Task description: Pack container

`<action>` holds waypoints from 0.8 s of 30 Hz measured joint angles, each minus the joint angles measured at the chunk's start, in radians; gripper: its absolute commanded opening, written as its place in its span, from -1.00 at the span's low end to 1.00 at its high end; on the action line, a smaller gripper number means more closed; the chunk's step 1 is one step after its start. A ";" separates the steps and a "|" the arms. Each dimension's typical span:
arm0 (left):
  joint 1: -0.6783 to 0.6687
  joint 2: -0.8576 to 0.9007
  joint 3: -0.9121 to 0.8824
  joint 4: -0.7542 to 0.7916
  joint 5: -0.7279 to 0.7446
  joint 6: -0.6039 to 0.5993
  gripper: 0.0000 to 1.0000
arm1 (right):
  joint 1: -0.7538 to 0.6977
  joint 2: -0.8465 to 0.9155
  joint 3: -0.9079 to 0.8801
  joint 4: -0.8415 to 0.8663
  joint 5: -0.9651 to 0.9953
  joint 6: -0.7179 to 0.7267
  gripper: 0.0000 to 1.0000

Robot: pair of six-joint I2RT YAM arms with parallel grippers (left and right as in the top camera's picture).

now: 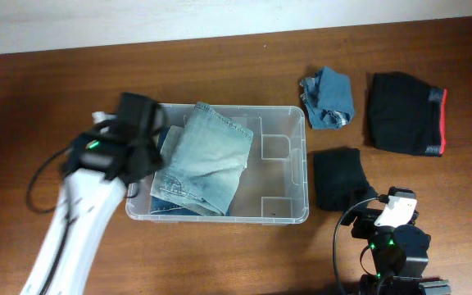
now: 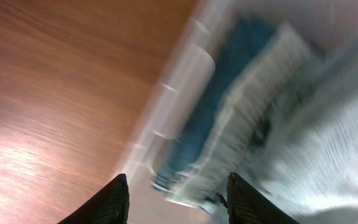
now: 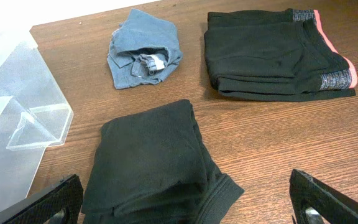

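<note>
From overhead, one clear container [image 1: 305,168] is seen mid-table with folded jeans [image 1: 207,160] inside. Three garments are laid to its right: a blue one [image 1: 328,97], black shorts [image 1: 404,113] and a black cloth [image 1: 340,179]. In the blurred left wrist view, the left gripper [image 2: 176,182] is spread above the jeans. In the right wrist view, the right gripper [image 3: 185,186] is spread wide over the black cloth.

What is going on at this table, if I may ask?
The robot is packing clothes into the clear container. Folded jeans already lie inside, and the left fingers hover open just above them. The right fingers are open near a folded black garment; black shorts and a small blue garment also wait on the table.
</note>
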 measured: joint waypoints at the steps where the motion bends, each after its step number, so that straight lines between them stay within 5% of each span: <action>1: 0.019 -0.037 -0.002 0.031 0.005 0.010 -0.02 | 0.000 0.000 0.000 0.000 0.000 0.000 0.97; 7: -0.038 -0.075 -0.002 0.340 0.259 0.398 -0.01 | 0.000 0.000 0.000 0.001 0.000 0.000 0.97; 12: -0.099 0.139 0.006 0.452 0.332 0.636 -0.01 | 0.000 0.000 0.000 0.000 0.000 0.000 0.97; 15: -0.097 0.268 0.005 0.472 0.364 0.708 -0.01 | 0.000 0.000 0.000 0.000 0.000 0.000 0.97; 20: -0.091 0.337 0.002 0.488 0.389 0.764 0.33 | 0.000 0.000 0.000 0.000 0.000 0.000 0.97; 24: -0.091 0.337 0.003 0.471 0.370 0.771 0.31 | 0.000 0.000 0.000 0.000 0.000 0.000 0.97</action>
